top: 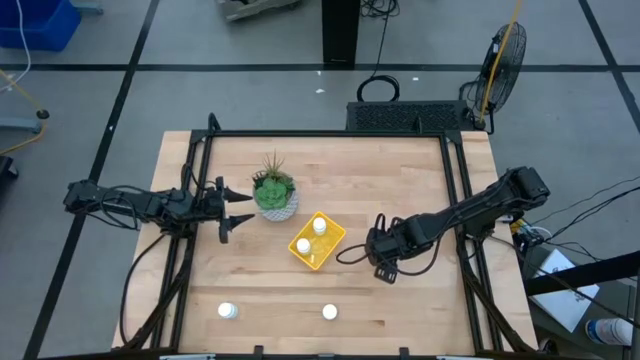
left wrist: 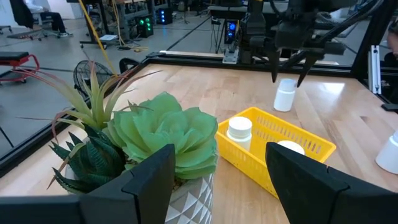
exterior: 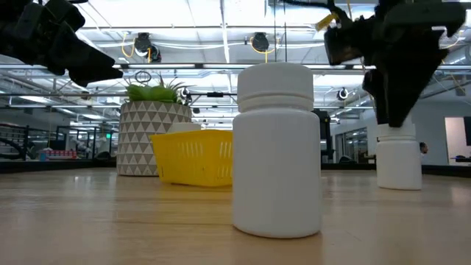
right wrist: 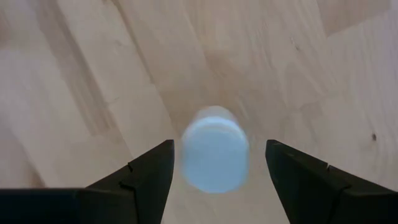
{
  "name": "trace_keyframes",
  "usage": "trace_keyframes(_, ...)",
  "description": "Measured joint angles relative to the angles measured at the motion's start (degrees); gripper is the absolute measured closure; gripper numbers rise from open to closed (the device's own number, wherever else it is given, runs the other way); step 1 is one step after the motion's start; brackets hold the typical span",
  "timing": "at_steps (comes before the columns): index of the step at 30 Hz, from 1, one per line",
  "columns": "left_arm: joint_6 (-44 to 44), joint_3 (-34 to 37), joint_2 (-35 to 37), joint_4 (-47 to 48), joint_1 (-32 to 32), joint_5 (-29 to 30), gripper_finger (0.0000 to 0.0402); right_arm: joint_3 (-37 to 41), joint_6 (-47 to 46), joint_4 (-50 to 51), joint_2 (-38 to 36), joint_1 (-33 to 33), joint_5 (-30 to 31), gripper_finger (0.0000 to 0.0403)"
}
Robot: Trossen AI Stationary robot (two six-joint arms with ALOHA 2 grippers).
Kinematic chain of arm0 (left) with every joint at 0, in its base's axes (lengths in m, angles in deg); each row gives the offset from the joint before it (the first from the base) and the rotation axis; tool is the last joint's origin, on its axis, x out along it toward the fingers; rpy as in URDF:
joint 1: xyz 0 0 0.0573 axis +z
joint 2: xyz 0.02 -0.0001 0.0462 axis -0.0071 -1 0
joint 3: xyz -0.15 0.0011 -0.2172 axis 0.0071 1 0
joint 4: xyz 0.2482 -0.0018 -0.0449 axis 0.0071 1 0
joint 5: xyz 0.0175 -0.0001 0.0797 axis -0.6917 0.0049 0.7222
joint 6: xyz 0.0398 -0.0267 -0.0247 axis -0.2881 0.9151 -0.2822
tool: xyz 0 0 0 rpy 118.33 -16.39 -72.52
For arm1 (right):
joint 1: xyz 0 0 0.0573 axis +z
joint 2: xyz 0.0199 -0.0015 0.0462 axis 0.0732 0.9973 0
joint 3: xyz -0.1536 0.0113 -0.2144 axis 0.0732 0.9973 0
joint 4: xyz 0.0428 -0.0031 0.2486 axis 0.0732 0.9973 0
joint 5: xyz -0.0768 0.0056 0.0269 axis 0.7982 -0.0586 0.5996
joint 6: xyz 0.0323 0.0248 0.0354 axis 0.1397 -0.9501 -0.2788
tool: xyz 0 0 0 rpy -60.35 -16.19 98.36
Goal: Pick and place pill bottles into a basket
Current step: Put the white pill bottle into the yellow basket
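Observation:
My right gripper (top: 385, 262) points down, open, over one white pill bottle (right wrist: 214, 155) standing on the table right of the yellow basket (top: 317, 240). Its fingers stand on either side of the cap without touching it, as the left wrist view (left wrist: 289, 78) shows. Two bottles (top: 320, 227) (top: 303, 245) stand in the basket. Two more (top: 228, 311) (top: 330, 312) stand near the table's near edge. The latter is large in the low view (exterior: 278, 151). My left gripper (top: 248, 208) is open and empty, left of the plant pot.
A white patterned pot with a green plant (top: 275, 195) stands just left of and beyond the basket, between it and my left gripper. A black frame rail (top: 330, 135) runs around the table's edges.

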Motion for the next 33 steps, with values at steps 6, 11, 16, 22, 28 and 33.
trace_keyframes(6,0.00,0.00,0.01,0.00,-0.02,0.00,0.0149,1.28,-0.22,-1.00,0.07,-0.43,-1.37,0.0156)
trace_keyframes(11,0.00,0.00,0.02,0.02,0.00,0.00,0.0149,1.30,0.02,-0.98,0.07,-0.43,-1.37,0.0156)
trace_keyframes(16,0.01,0.00,0.02,0.02,0.00,0.00,0.0149,1.30,-0.13,-1.40,0.07,-0.43,-1.22,0.0156)
trace_keyframes(22,0.02,0.00,0.00,0.02,0.00,0.00,0.0149,1.47,-0.31,-2.33,0.07,-0.49,-1.18,0.0156)
trace_keyframes(28,0.02,0.00,0.00,0.02,0.00,-0.02,0.0149,5.26,-1.22,-5.19,0.04,-1.09,-2.87,0.0156)
trace_keyframes(33,0.00,0.00,0.00,0.02,-0.02,-0.02,0.0149,6.39,-1.77,-7.23,0.04,-1.19,-4.37,0.0156)
